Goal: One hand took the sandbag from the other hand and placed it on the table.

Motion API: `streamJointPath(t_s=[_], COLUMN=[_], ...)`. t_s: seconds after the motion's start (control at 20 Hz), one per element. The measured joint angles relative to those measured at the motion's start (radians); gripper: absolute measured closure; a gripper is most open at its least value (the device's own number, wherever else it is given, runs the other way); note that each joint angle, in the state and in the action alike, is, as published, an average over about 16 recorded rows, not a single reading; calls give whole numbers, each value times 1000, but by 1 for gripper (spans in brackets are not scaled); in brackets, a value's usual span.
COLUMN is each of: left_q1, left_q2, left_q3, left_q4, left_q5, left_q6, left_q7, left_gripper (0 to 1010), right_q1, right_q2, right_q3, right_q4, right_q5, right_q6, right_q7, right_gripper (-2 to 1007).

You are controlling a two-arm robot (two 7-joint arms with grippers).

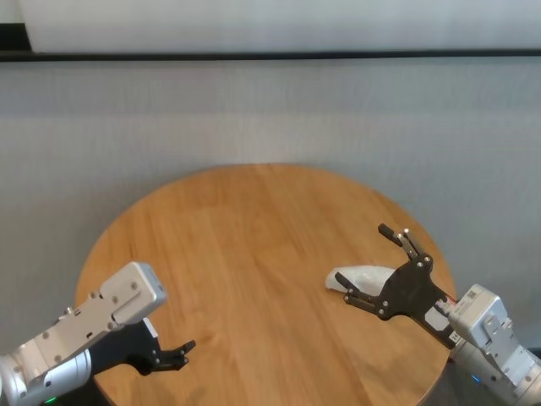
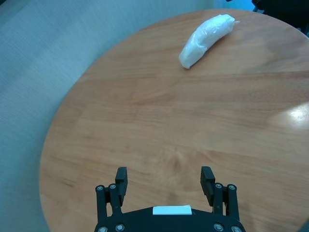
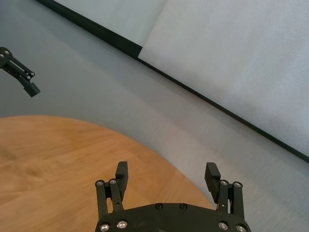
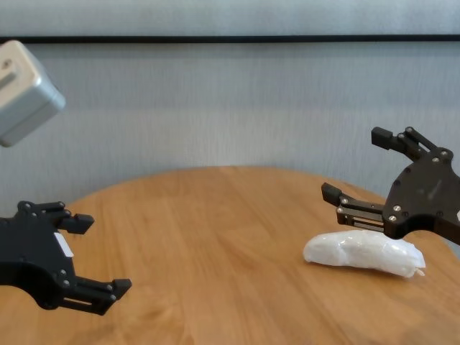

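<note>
The sandbag (image 4: 364, 252) is seen lying flat on the table (image 1: 254, 254), on its right side near the edge, with its crimped tail end turned toward the right gripper. The right gripper (image 4: 350, 171) is held well above the table, clear of the bag; its jaws are spread wide and hold nothing. The left gripper (image 4: 99, 254) is positioned low over the near left edge of the table, well apart from the bag, its jaws likewise spread wide and empty.
</note>
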Motion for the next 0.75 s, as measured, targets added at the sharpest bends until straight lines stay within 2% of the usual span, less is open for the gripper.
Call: streamJointPath(t_s=[0.75], left_q1=[0], left_q2=[0], left_q3=[0], left_q4=[0], left_q5=[0], left_q6=[0], left_q7=[0], left_gripper=[10], right_q1=[1], right_q2=[0], right_q3=[0], right_q4=[1], right_q5=[2], right_q6=[2], right_q7=[1], right_gripper=[0])
